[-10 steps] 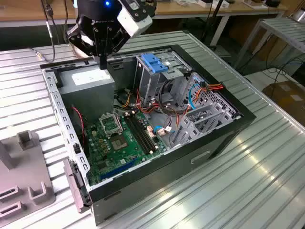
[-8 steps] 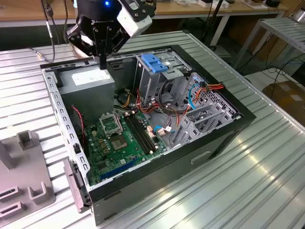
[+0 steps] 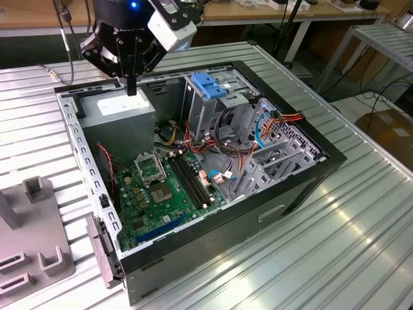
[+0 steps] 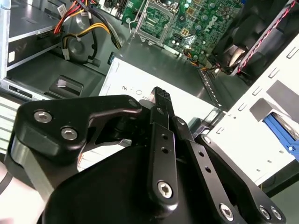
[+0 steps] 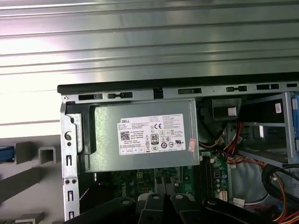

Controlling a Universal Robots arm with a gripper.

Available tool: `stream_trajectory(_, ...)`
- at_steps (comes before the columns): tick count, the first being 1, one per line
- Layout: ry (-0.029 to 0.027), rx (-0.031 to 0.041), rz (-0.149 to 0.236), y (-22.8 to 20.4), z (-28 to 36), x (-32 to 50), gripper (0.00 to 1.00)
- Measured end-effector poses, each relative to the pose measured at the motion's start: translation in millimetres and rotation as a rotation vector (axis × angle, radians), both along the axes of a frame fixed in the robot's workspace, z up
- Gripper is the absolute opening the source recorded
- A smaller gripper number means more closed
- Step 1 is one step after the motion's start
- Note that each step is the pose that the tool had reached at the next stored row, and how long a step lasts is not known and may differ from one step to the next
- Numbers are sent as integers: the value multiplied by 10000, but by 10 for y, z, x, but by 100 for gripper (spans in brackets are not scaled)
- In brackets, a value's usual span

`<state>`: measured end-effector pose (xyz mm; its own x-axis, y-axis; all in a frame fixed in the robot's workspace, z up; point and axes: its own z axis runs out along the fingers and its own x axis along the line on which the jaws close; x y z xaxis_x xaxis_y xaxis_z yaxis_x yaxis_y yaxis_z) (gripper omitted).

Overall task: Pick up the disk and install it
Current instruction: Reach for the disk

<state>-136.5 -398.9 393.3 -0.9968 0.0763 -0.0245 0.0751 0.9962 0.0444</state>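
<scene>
Disk point(image 4: 281, 133): seemingly the blue-edged piece beside the case point(image 3: 213, 223); rigid, fairly heavy, shock-sensitive; best gripped across blue side rails. End effector point(image 3: 131, 87): clenched, empty, above power supply point(image 3: 119, 113).

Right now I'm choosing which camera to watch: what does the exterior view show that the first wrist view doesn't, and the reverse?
Exterior view: the whole open computer case, the full blue handle on the cage, and the gripper hanging shut above the grey box. First wrist view: the box's white sticker entire, which the gripper partly covers in the other. Both: the grey box, the green circuit board, red wires, ribbed table.
</scene>
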Motion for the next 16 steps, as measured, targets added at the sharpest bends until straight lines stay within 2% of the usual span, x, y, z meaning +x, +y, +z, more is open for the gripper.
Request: stream_trajectory(16,0,0,0,0,-1,-164,10)
